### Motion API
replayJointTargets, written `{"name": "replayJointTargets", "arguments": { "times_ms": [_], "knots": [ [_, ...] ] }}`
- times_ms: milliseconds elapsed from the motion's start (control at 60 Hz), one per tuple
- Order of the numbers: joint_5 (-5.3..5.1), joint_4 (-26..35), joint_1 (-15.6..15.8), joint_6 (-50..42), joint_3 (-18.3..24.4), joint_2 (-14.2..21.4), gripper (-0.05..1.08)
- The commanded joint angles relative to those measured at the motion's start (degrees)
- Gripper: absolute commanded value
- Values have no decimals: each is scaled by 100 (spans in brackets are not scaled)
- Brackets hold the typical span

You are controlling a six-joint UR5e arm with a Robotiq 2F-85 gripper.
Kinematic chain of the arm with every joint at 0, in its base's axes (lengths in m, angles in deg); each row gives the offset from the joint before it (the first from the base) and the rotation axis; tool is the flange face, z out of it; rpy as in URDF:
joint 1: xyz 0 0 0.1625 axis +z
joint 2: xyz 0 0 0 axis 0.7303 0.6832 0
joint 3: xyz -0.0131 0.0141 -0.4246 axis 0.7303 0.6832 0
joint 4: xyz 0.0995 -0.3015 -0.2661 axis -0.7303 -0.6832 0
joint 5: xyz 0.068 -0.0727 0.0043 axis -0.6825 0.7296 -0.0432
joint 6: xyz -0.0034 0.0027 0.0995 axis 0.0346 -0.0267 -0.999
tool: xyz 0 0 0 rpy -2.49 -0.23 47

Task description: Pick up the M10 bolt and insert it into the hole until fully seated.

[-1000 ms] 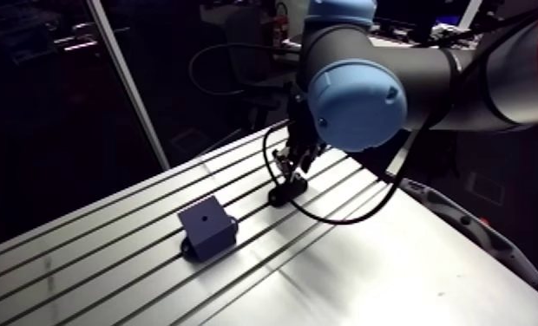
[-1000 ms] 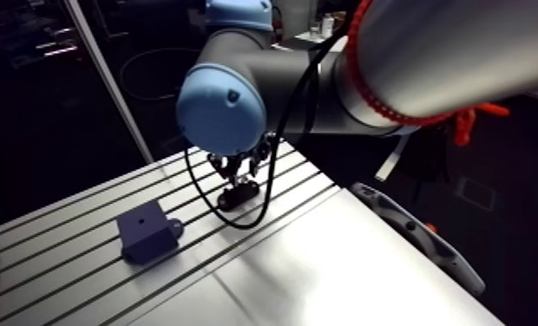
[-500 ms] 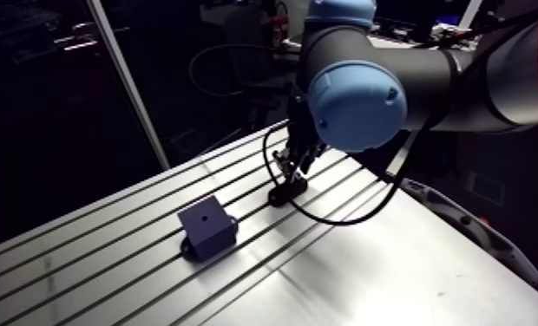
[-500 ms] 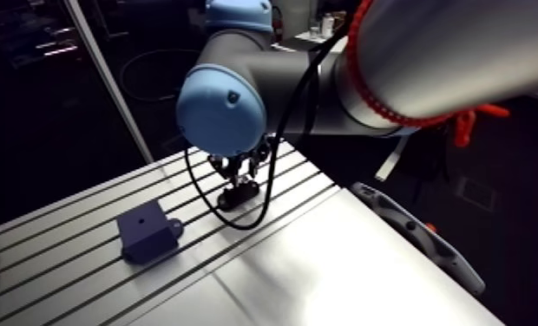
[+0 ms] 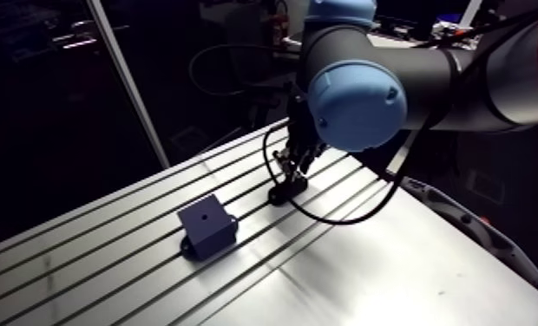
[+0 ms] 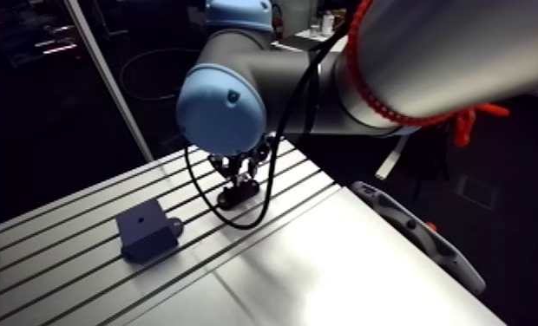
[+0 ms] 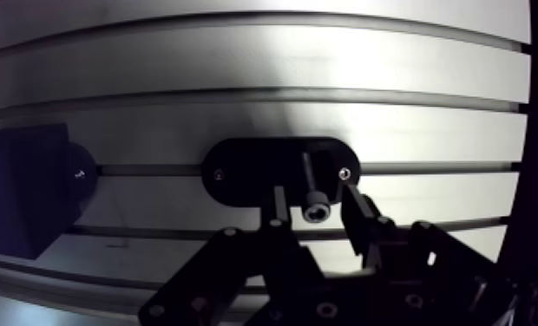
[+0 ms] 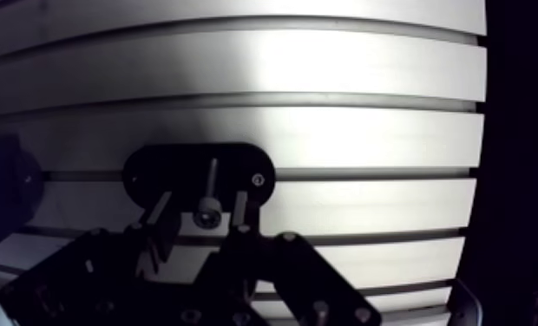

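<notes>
Slotted table (image 7: 238, 61), M10 bolt (image 7: 316, 211) on black holder (image 7: 246, 169), between parted gripper (image 7: 312, 196) fingers, clear of both.

Dark socket-head bolt (image 7: 313, 191) standing upright on black oval holder (image 7: 238, 169), dark block (image 5: 208, 227) with top hole (image 5: 202, 218) standing apart

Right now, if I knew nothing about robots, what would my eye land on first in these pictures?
Probably the big arm's hand, poised low over a black oval holder on the slotted table, open with a slim bolt standing upright between its fingers. Next, the dark block with a small hole on top, standing apart beside the holder.
</notes>
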Motion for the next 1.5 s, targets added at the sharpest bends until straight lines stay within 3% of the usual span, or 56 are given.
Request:
{"name": "replayJointTargets", "arguments": {
  "times_ms": [17,733,867,1500],
  "knots": [
    [0,0,0,0,-7,4,59],
    [0,0,0,-9,0,22,65],
    [78,0,0,-9,-7,-5,65],
    [79,0,8,-9,-32,-14,68]
  ]
}}
